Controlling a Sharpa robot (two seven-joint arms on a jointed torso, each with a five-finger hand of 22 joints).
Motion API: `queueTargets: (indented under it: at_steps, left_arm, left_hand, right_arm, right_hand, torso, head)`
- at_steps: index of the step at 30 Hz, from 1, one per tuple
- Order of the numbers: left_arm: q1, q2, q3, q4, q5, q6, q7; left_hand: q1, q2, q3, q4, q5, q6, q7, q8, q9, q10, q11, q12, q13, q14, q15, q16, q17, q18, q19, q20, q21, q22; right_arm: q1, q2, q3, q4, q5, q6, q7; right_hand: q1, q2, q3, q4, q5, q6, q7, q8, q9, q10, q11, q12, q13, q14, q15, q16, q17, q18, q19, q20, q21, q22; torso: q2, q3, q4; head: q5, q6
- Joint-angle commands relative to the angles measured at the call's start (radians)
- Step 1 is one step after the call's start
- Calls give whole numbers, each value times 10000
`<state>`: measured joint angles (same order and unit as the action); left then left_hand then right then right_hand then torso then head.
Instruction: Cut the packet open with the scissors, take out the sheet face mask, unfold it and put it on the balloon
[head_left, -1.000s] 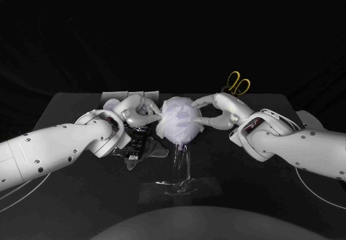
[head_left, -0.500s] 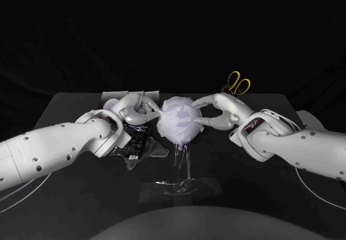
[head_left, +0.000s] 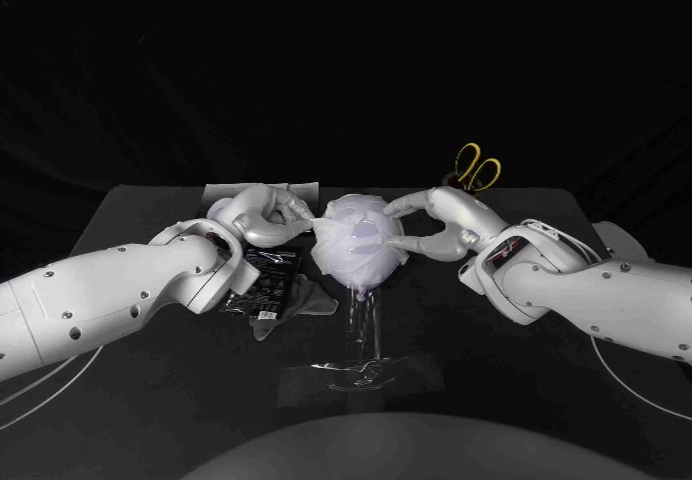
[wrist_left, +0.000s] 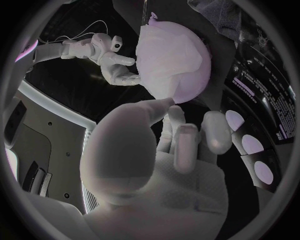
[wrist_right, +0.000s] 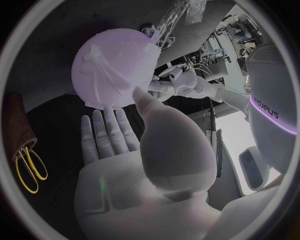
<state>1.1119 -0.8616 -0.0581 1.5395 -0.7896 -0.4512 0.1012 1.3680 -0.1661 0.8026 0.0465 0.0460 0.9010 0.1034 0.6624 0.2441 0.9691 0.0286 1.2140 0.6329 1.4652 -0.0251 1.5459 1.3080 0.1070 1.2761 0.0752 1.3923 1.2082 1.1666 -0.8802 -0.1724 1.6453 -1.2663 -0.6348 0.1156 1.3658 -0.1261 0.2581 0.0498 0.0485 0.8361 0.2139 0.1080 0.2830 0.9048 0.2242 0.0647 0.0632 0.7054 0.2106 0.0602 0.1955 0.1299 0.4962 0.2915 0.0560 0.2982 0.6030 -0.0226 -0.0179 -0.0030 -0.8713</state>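
Note:
The pale balloon (head_left: 361, 248) stands on a clear stand (head_left: 358, 372) at the table's middle, with the white sheet mask (head_left: 346, 232) draped over it in wrinkles. My right hand (head_left: 436, 225) touches the balloon's right side with thumb and fingertips, fingers apart; in the right wrist view its thumb tip meets the balloon (wrist_right: 112, 67). My left hand (head_left: 267, 215) pinches the mask's edge at the balloon's left side. The mask-covered balloon (wrist_left: 172, 65) lies just beyond its fingers. The black cut packet (head_left: 267, 280) lies flat under my left forearm. Yellow-handled scissors (head_left: 477, 168) rest at the back right.
A grey scrap (head_left: 293, 300) lies beside the packet. A white tray (head_left: 231, 190) sits at the table's back edge behind my left hand. The scissors (wrist_right: 28, 170) lie behind my right hand.
My left hand has moved a little at the balloon's left side, its fingers still on the mask's edge. The right hand and the balloon stay as they were.

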Motion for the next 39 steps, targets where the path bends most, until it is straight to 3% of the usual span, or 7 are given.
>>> queueTargets:
  at_steps: [1, 34, 39]
  left_arm:
    - [5, 8, 8, -20, 171, -17, -236]
    - [7, 98, 7, -335, -869, 151, -1616]
    - [9, 118, 6, -419, -872, 293, -1910]
  left_hand:
    - [-207, -55, 202, -80, 35, 42, -38, 311, 585, 127, -57, 70, 71, 312, -46, 61, 1200, -207, 90, -20, 89, 46]
    - [-383, -87, 417, -190, 31, 55, -43, 329, 624, 77, -57, 20, -39, 307, -53, 56, 1186, -211, 105, -30, 116, 84]
    - [-489, -111, 401, -156, 26, 6, -24, 323, 637, -150, -43, -137, -387, 287, -44, 49, 1146, -198, 57, -28, 88, 28]
  right_arm:
    - [-9, 11, 4, 6, -55, 93, 29]
    - [-11, 18, 4, 8, -55, 98, 11]
    - [-11, 26, 4, 3, -55, 97, 14]
  right_hand:
    - [92, 14, -60, -16, 6, 92, 523, 54, -8, 35, 14, -22, 0, -60, 25, -33, -7, 137, -33, 1, -27, -8]
    - [92, 14, -60, -16, 6, 92, 523, 54, -8, 35, 14, -22, 0, -60, 25, -33, -7, 137, -33, 1, -27, -8]
    - [92, 14, -60, -16, 6, 92, 523, 54, -8, 35, 14, -22, 0, -60, 25, -33, -7, 137, -33, 1, -27, -8]
  torso:
    - [-2, -1, -2]
    - [3, -2, 2]
    - [-4, -2, -1]
  head:
    - [3, 6]
    - [-27, 29]
    - [-31, 35]
